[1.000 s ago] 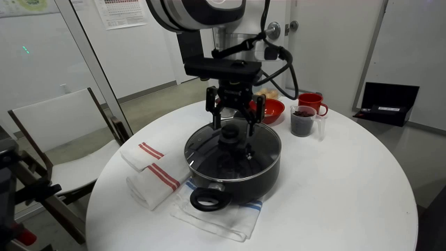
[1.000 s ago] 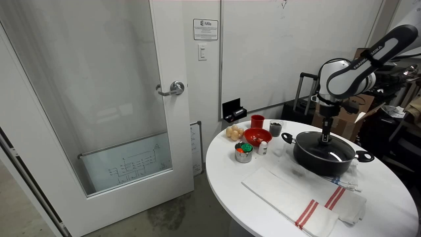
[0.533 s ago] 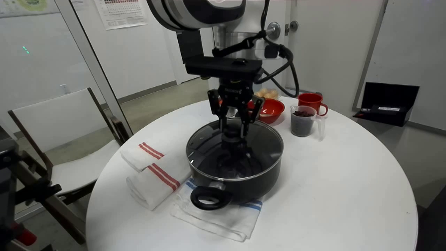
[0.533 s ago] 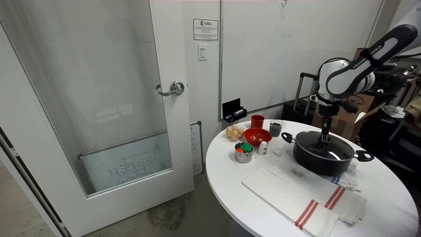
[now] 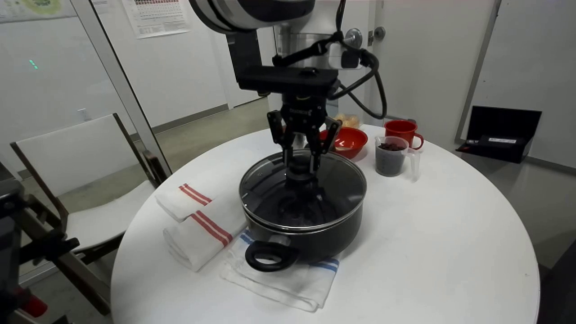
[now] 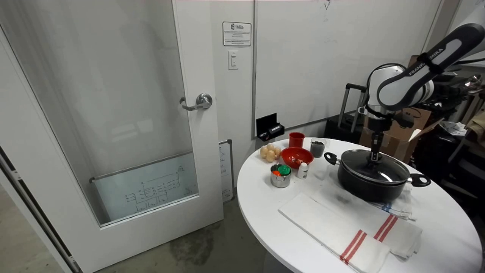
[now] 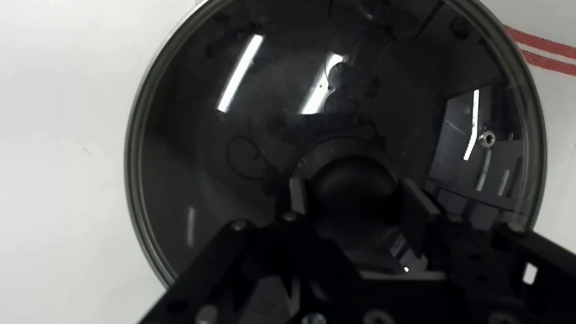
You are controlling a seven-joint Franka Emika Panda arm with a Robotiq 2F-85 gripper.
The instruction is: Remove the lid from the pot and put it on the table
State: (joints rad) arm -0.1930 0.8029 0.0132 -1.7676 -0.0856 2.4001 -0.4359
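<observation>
- Claw (image 7: 355, 198), right of centre and low in the wrist view; its pads (image 7: 298, 195) pinched on the knob (image 7: 353, 180) from either side; that knob looks the proper hold, but round and likely smooth, so the lid might swivel or tip from it
- Lid (image 5: 299, 204), mid-frame in an exterior view; it hangs just above the pot (image 5: 330, 245), not on the counter (image 5: 445, 234); I judge it stiff, brittle glass of moderate weight; it wants slow, level lowering, with no knock to its edge
- In an exterior view a thin gap shows under the lid's rim (image 5: 308, 227); the wrist view, looking down, hides it, yet gives the vent (image 7: 487, 139) plainly at its right
- Handles (image 6: 420, 179), at the right of the frame in an exterior view, both on show there; the wrist view has neither
- Farther off, right of centre in an exterior view, bottle (image 6: 302, 170) and tin (image 6: 280, 180) near the bowl (image 6: 296, 157); the wrist view has none of them
</observation>
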